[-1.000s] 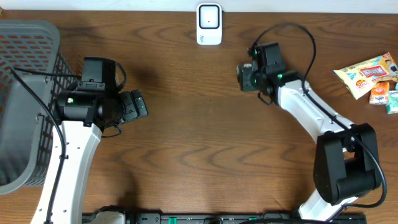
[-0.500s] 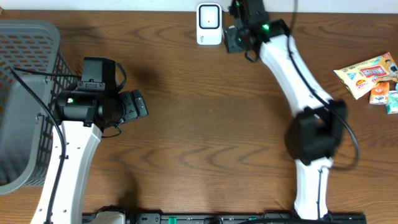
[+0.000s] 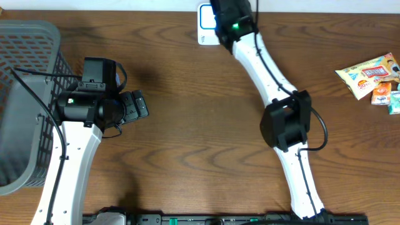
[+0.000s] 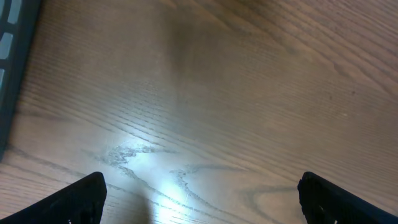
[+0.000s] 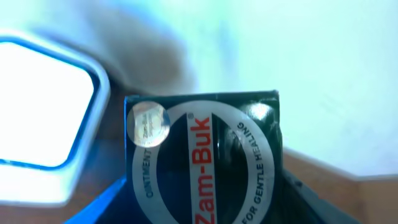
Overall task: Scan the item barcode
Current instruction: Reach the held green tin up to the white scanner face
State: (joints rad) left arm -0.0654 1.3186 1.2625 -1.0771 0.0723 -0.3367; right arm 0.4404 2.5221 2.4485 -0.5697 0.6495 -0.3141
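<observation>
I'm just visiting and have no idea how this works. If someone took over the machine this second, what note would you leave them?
Left gripper: open, empty, parked above the table beside the grey basket.
Right gripper: shut on the Zam-Buk ointment box, held at the white scanner at the table's far edge.
Done: box picked up and brought to the scanner.
To do: confirm the barcode reads; no barcode shows in these views, so the box may need turning.
Snack packets lie at the right edge, apart from both arms.
</observation>
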